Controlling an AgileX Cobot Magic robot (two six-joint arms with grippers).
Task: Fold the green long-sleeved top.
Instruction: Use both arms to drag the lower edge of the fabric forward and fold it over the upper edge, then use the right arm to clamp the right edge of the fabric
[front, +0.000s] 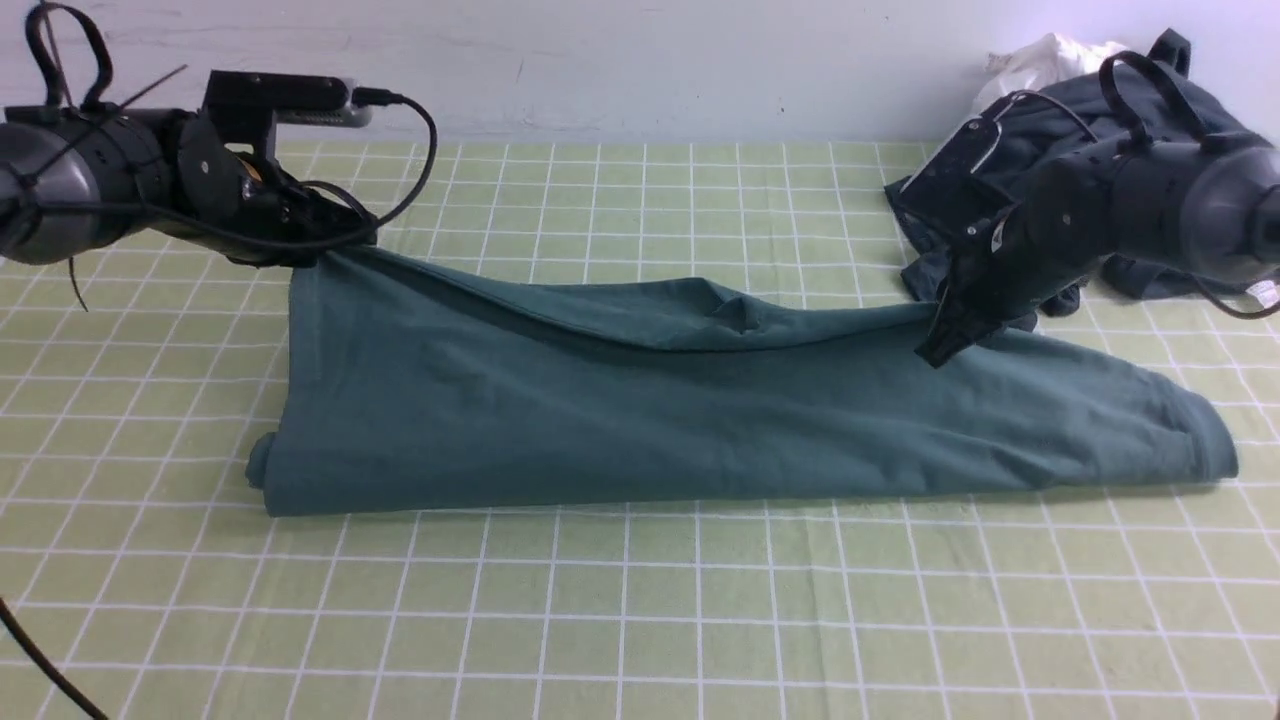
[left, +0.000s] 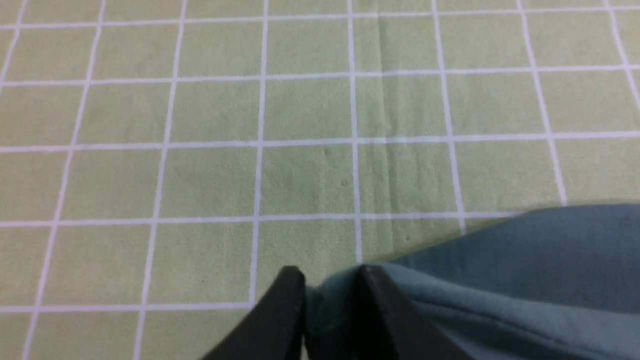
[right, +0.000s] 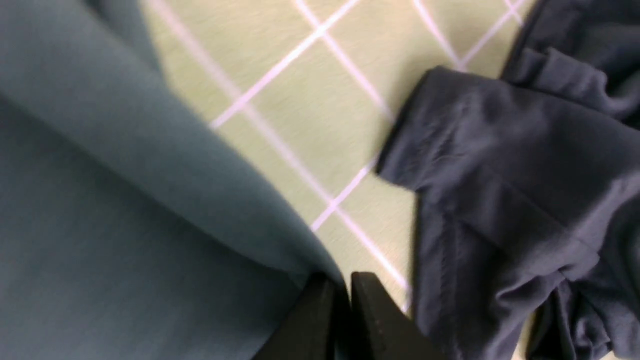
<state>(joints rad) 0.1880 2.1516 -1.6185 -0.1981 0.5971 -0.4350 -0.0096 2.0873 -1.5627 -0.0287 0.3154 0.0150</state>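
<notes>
Draping teal-green top (front: 700, 420), folded lengthwise, far edge lifted

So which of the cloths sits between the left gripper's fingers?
The large teal-green cotton top; the dark charcoal garment and small white cloth lie bunched far right.

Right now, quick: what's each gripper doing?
Left gripper: closed on a raised corner of the green top.
Right gripper: closed on the raised edge at the top's other end.
</notes>
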